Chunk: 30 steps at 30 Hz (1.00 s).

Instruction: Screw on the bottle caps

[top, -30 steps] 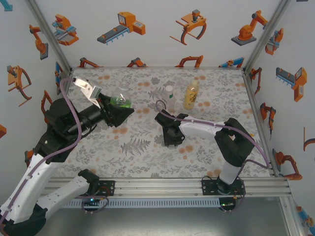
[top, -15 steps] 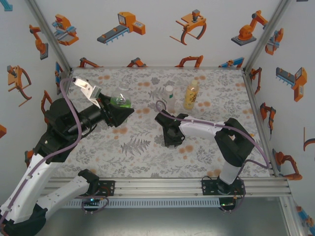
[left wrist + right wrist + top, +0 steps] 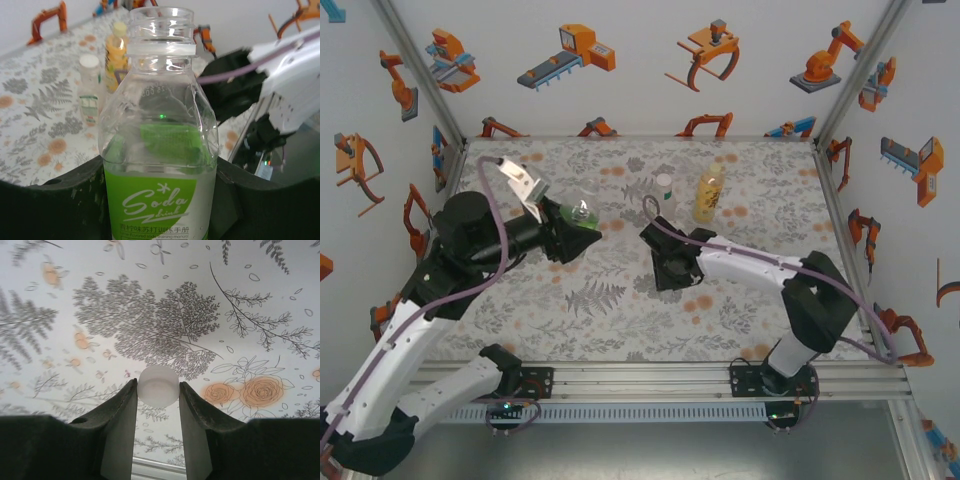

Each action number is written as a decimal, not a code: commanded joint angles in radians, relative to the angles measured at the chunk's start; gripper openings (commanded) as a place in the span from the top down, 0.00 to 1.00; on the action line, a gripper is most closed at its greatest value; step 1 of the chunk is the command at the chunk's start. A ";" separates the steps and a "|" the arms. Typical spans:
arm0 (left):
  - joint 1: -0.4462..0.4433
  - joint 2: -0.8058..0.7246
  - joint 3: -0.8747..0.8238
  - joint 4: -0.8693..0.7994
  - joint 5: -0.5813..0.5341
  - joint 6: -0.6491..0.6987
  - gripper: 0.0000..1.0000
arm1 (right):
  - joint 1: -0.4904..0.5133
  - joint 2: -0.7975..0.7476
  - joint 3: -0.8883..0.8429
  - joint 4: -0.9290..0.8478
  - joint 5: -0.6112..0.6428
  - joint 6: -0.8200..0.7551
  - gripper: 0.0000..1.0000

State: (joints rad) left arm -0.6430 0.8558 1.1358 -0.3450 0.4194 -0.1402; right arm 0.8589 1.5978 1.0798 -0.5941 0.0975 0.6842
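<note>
My left gripper [image 3: 568, 236] [image 3: 160, 200] is shut on the squat green-tinted bottle [image 3: 576, 211] [image 3: 160, 150], whose threaded neck [image 3: 161, 25] is open and uncapped. My right gripper [image 3: 670, 266] [image 3: 158, 390] is shut on a whitish bottle cap [image 3: 158, 386], pinched between its fingertips [image 3: 125, 400] above the floral table [image 3: 165, 315]. It hangs at mid-table, to the right of the held bottle. The clear bottle [image 3: 665, 196] [image 3: 90, 92] with a green-white label wears a white cap. Beside it stands the amber bottle [image 3: 710, 193] [image 3: 116, 47] with a yellow label.
The two standing bottles are just behind my right gripper at the table's back middle. The right arm [image 3: 280, 85] shows close beyond the held bottle in the left wrist view. White walls with orange robot stickers close in three sides.
My left arm has shifted slightly down and right with the green bottle. My right gripper has shifted slightly up and right with the cap.
</note>
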 commanded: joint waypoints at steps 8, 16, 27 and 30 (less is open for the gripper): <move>-0.077 0.118 0.012 -0.230 0.122 0.307 1.00 | -0.044 -0.296 -0.045 0.053 -0.130 -0.166 0.77; -0.137 0.140 -0.005 -0.321 0.173 0.513 1.00 | -0.051 -0.545 -0.060 0.149 -0.254 -0.321 0.83; -0.211 0.156 0.023 -0.428 0.161 0.667 1.00 | -0.050 -0.709 -0.007 0.218 -0.670 -0.632 0.85; -0.234 0.165 0.041 -0.442 0.150 0.679 1.00 | -0.050 -0.709 0.009 0.225 -0.756 -0.704 0.86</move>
State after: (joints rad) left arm -0.8593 1.0145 1.1389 -0.7441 0.5674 0.4805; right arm 0.8135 0.8898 1.0504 -0.3840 -0.5091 0.1051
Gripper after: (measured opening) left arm 0.531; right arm 0.367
